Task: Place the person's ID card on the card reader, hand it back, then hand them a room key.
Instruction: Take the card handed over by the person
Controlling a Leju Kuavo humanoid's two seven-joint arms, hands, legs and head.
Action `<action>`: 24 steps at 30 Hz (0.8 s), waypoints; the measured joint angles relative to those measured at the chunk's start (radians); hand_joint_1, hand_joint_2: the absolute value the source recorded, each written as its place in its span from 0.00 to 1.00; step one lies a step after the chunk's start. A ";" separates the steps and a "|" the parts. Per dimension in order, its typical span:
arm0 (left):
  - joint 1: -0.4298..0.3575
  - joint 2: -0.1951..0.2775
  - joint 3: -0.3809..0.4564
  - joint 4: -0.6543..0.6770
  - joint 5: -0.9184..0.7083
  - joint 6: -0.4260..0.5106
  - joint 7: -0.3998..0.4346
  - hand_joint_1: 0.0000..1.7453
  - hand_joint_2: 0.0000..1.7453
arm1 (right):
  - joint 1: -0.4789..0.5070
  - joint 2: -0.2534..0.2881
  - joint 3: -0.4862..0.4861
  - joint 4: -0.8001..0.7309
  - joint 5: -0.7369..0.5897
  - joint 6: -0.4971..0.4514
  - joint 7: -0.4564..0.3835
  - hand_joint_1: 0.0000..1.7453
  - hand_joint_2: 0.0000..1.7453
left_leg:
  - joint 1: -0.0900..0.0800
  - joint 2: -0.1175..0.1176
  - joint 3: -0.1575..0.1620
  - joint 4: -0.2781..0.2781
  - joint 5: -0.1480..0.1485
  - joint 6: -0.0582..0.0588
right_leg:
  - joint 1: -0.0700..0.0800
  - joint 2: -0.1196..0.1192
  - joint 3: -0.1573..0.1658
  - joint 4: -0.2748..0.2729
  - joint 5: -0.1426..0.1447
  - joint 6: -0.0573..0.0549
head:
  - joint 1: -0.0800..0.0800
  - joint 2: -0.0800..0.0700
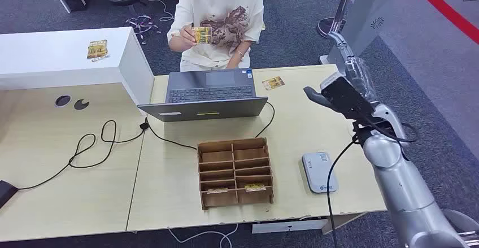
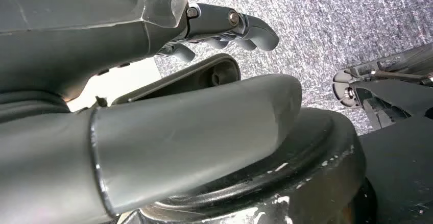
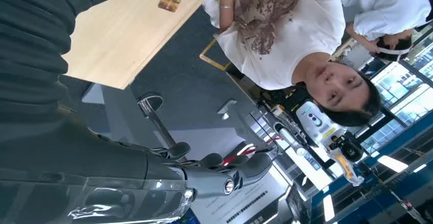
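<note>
The person holds the card [image 1: 201, 34] up across the desk [image 1: 169, 163], far from the robot's empty right hand [image 1: 339, 96] with its fingers loosely apart, so a reach could miss or knock the laptop [image 1: 206, 95].

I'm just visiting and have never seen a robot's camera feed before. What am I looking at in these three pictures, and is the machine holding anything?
These are three cameras on one humanoid robot. The wide picture is from its head, looking down at a desk. The other two sit at its wrists and appear turned.

The silver arm on the right ends in its right hand, raised beside the desk with nothing in it. The left hand hangs low over carpet, fingers curled in, also holding nothing.

On the desk are a laptop, a wooden sorter with cards in its front slots, a grey card reader and a loose card. The seated person holds up another card.
</note>
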 joint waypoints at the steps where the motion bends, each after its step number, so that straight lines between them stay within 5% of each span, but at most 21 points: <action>1: 0.000 0.000 0.000 0.000 -0.001 0.000 0.000 0.00 0.00 | -0.011 0.005 0.007 0.007 0.013 -0.005 0.008 0.00 1.00 | 0.000 0.000 0.000 0.000 0.000 0.000 | 0.000 0.000 0.000 0.000 0.000 0.000 | 0.000 0.000; 14: -0.004 0.008 -0.047 0.000 -0.029 -0.010 0.006 0.00 0.00 | -0.241 0.137 0.086 0.193 0.453 -0.064 0.178 0.00 1.00 | 0.000 0.000 0.000 0.000 0.001 0.000 | 0.000 0.000 0.000 0.000 0.000 0.000 | 0.000 0.000; 24: -0.005 0.009 -0.052 0.000 -0.032 -0.015 0.011 0.00 0.00 | -0.319 0.217 0.063 0.301 0.516 -0.048 0.175 0.00 1.00 | 0.000 0.000 0.000 0.000 0.001 0.000 | 0.000 0.000 0.000 0.000 0.000 0.000 | 0.000 0.000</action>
